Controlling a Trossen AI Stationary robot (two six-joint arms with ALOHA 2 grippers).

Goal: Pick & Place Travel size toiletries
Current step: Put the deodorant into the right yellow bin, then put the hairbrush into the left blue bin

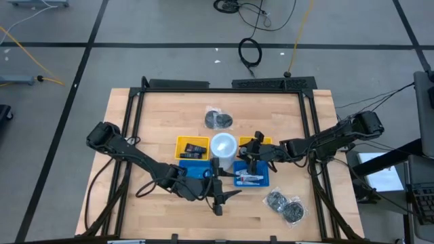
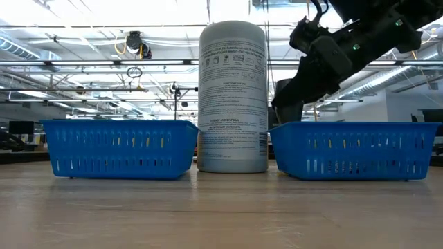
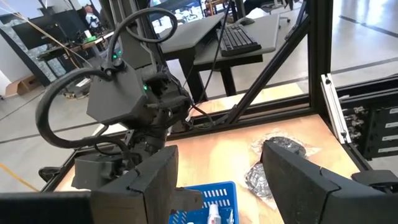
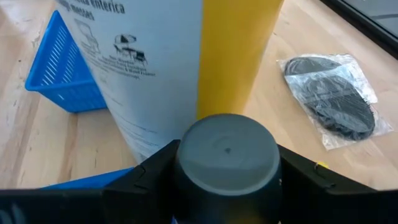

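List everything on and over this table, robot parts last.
table: one, pale wood, inside a black frame
canister: one, white, upright at mid-table
blue baskets: two, one on each side of the canister, towards the near edge
yellow bins: two, behind the baskets
black oblong things: a few, in the left yellow bin
toiletry tube: at least one, white, in the right blue basket
clear bags: three, with dark contents; one beyond the canister, two at the near right
grey round-topped thing: one, right against the right gripper; held or not is unclear
left gripper: open, empty, near the left basket
right gripper: beside the canister, above the right basket
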